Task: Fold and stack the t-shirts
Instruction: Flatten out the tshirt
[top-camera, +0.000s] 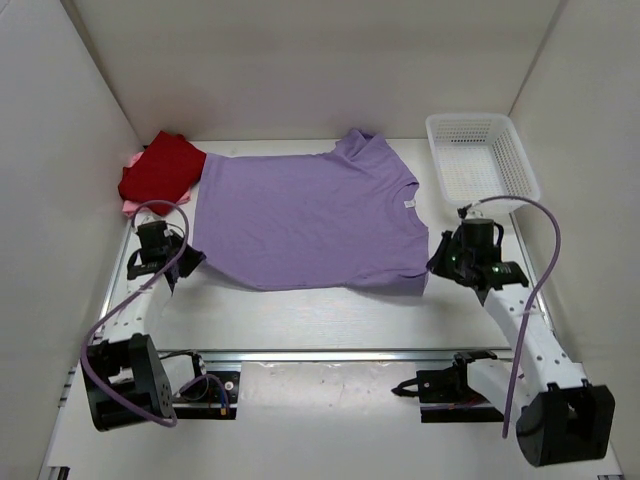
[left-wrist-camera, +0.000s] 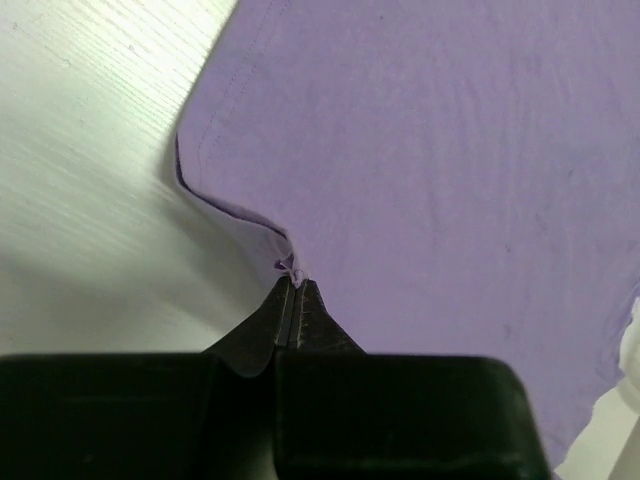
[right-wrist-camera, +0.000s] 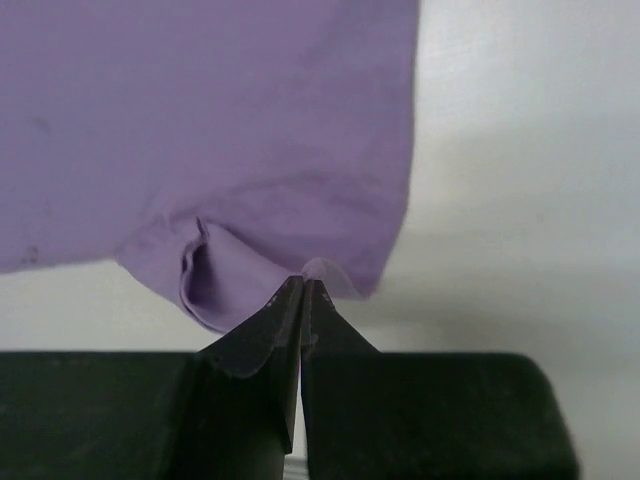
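The left gripper and right gripper each pinched a corner of the limp, light lavender t-shirt along the table's near edge.

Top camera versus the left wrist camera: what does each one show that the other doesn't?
Only the top view shows the dark red t-shirt lying on the pink t-shirt at far left, the white basket at far right, and the right gripper pinching the near sleeve of the lavender t-shirt. Only the left wrist view shows, close up, the small pucker of hem pinched in the left gripper. Both show the lavender t-shirt spread on the pale table with the left gripper holding its corner.
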